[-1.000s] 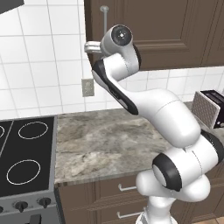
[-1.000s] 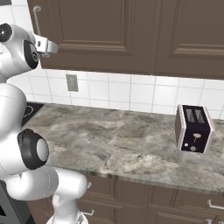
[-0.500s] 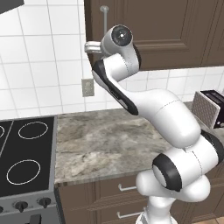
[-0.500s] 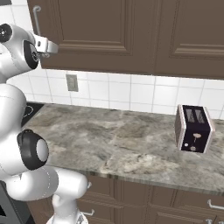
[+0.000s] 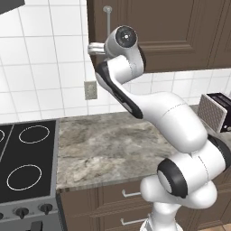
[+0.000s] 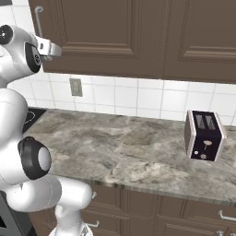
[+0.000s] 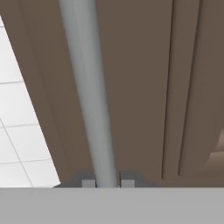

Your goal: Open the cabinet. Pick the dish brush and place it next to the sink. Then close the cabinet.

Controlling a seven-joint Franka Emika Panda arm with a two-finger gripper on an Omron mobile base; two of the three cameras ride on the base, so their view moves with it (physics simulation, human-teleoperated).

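The cabinet [image 5: 171, 31] is a dark brown wall cabinet with its door closed. Its long silver handle [image 5: 107, 22] runs vertically along the door's left edge. My gripper [image 5: 93, 48] is raised to the lower end of that handle and shut on it. From the right base view, the gripper [image 6: 49, 47] sits at the handle's lower end. In the hand view the handle [image 7: 89, 87] runs up from between the two fingertips [image 7: 89, 183], which press against its sides, with the door panel [image 7: 140, 87] behind. The dish brush is hidden. The sink is out of view.
A black toaster [image 6: 205, 135] stands at the right of the grey stone counter [image 6: 115, 147]. A stove [image 5: 22, 167] adjoins the counter on the left. A wall outlet [image 5: 90, 90] sits on the white tiles. Lower drawers [image 6: 203, 216] run under the counter.
The jaws have stayed closed on the cabinet handle. The arm has stayed in place and the door has not moved.
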